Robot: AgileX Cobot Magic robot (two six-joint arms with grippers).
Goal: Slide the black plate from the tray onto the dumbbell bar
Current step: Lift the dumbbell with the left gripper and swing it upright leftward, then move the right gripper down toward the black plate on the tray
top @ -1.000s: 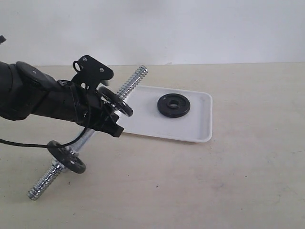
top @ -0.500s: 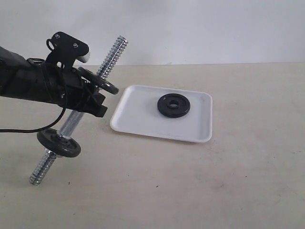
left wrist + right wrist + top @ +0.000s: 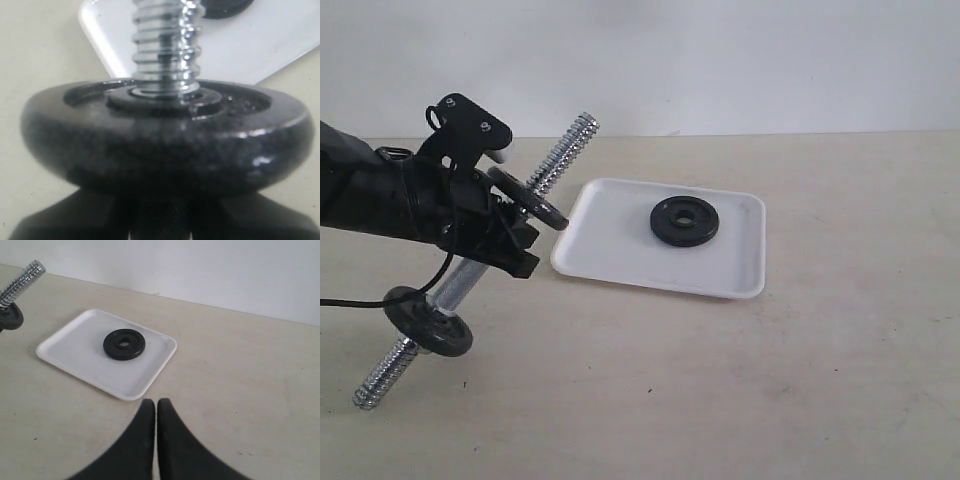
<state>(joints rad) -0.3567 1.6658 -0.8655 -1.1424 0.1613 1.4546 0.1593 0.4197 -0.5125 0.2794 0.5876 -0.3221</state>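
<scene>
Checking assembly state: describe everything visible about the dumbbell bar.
The dumbbell bar is a shiny chrome rod, smooth in the middle, coarsely threaded at both ends. It slants, one end raised, clamped mid-length by the left gripper. An upper black plate and a lower black plate ride it, either side of the grip.

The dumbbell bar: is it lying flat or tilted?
Tilted. The left gripper holds the dumbbell bar at its middle, far threaded end raised; if the near end touches the table, cannot tell.
</scene>
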